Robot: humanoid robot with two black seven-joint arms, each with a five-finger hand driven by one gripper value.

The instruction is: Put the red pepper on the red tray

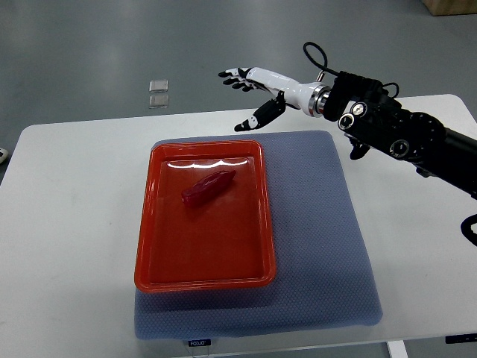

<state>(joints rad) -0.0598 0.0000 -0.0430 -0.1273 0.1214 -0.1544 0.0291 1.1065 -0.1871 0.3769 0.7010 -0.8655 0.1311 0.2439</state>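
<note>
A red pepper (208, 186) lies inside the red tray (205, 280), in its far half, tilted with one end toward the far right. The tray sits on a blue-grey mat (320, 224). My right hand (250, 93) is white with black fingertips. It hovers above the far edge of the table, beyond the tray's far right corner. Its fingers are spread and hold nothing. Its black arm comes in from the right edge. The left arm does not show.
The white table (67, 224) bears the mat and tray. Two small clear squares (158, 93) lie on the grey floor beyond the table. A dark cable loops above my right wrist (317, 56).
</note>
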